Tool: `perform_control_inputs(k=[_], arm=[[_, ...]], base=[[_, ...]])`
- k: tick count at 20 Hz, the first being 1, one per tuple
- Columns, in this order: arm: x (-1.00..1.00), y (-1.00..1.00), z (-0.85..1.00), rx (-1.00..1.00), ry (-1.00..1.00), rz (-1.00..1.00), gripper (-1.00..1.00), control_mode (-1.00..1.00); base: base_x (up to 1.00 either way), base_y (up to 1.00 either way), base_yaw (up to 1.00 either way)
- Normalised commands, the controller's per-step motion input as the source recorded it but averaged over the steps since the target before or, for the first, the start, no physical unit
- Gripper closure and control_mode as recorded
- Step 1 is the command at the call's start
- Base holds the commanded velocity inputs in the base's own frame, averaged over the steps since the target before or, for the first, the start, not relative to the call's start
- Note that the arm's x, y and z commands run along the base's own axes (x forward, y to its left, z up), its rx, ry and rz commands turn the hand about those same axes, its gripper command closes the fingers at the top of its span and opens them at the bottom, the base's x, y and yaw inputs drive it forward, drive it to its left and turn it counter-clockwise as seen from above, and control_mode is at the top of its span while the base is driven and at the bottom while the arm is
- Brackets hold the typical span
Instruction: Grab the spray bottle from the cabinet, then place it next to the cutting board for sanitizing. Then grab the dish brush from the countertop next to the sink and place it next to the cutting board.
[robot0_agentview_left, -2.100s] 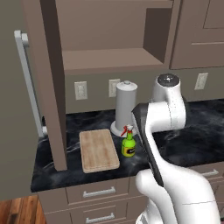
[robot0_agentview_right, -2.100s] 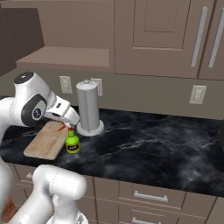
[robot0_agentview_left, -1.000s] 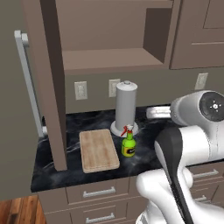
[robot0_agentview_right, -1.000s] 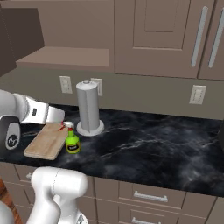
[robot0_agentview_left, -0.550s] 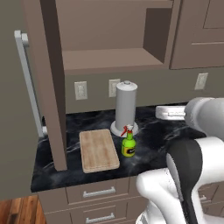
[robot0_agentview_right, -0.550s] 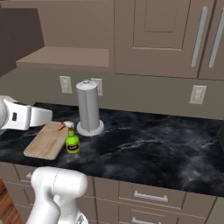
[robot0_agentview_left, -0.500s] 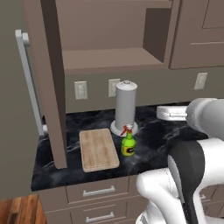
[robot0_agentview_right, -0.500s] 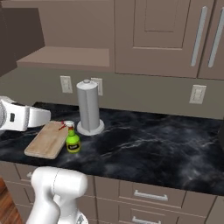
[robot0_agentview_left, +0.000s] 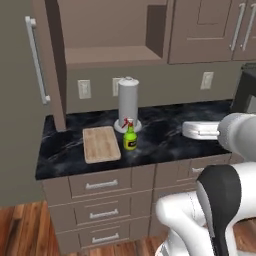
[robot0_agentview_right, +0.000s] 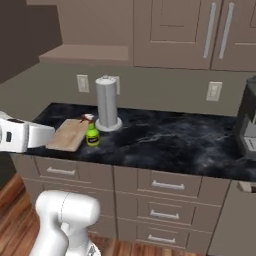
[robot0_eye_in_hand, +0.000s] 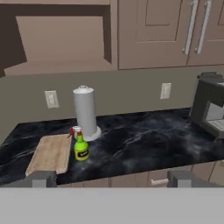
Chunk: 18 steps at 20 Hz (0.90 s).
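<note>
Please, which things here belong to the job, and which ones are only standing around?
For the job: spray bottle, cutting board, countertop, open cabinet.

Only standing around: paper towel roll, wall outlets, dark appliance at the right end, drawers.

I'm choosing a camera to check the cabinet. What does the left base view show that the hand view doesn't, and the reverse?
Left base view: the cabinet door's long bar handle and the wood floor. Hand view: the open gripper at its bottom. Both: the spray bottle standing beside the cutting board, by the paper towel roll, on the black countertop.
</note>
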Motion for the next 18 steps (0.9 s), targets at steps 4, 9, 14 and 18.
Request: perform_control_inputs(k=[4,9,14,18], arm=[[0.00,0.00,0.00,0.00,0.00,0.00,-1.00,1.00],[0.00,0.00,0.00,0.00,0.00,0.00,-1.00,1.00],[0.00,0.00,0.00,0.00,0.00,0.00,-1.00,1.00],[0.00,0.00,0.00,0.00,0.00,0.00,-1.00,1.00]], base=[[-1.00,0.18,-0.20],[-0.45,-0.13,-0.70],[0.00,-0.03,-0.99],[0.00,0.00,-1.00]])
